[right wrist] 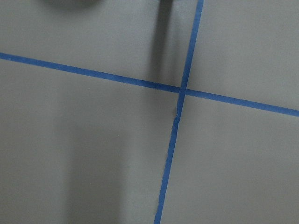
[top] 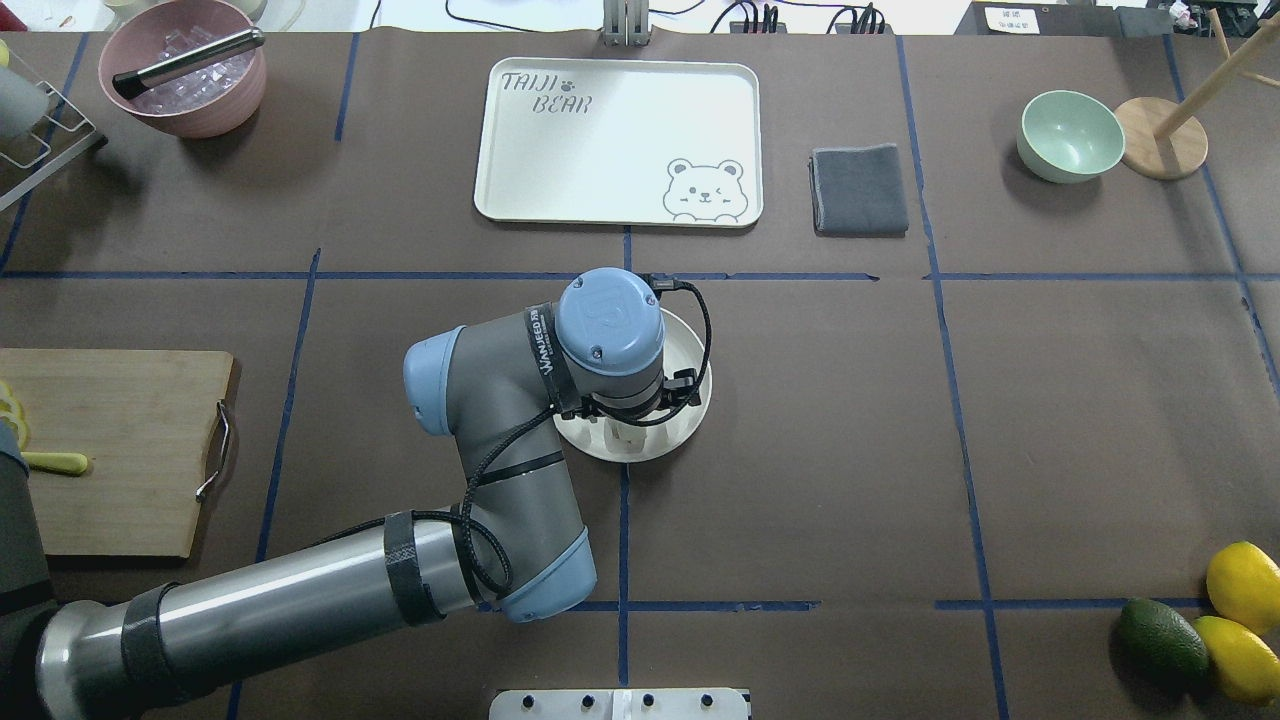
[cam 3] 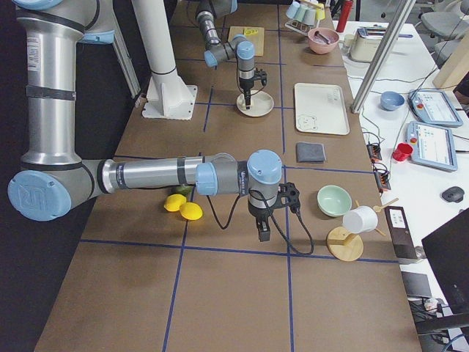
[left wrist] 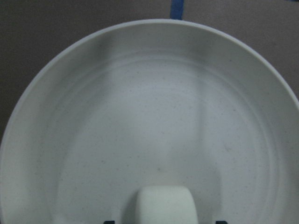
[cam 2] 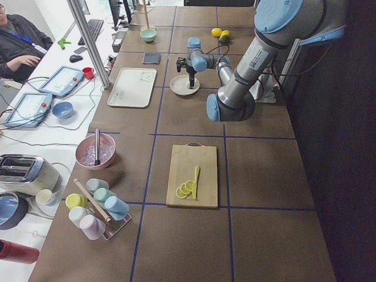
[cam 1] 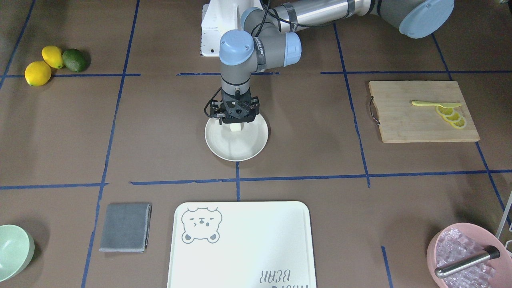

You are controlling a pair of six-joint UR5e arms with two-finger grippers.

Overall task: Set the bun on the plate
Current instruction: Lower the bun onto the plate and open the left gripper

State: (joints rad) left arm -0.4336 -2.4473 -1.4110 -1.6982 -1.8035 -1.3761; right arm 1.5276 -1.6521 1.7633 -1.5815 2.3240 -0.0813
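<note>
The round cream-white plate (cam 1: 248,146) lies at the table's middle. The small white bun (cam 1: 236,127) rests on it near the rim on the robot's side, and the overhead view shows the bun (top: 628,437) just under the wrist. My left gripper (cam 1: 236,121) hangs straight down over the bun. In the left wrist view the bun (left wrist: 164,206) sits on the plate (left wrist: 154,116) with a gap on each side to the dark fingertips (left wrist: 109,222), so the gripper is open. My right gripper (cam 3: 264,235) shows only in the exterior right view, above bare table; I cannot tell its state.
A bear-printed tray (cam 1: 240,244) and a folded grey cloth (cam 1: 125,227) lie at the operators' side. A cutting board (cam 1: 422,111) holds lemon slices (cam 1: 451,117) and a yellow knife. A pink ice bowl (cam 1: 468,256), a green bowl (cam 1: 14,251) and lemons (cam 1: 38,73) sit at the corners.
</note>
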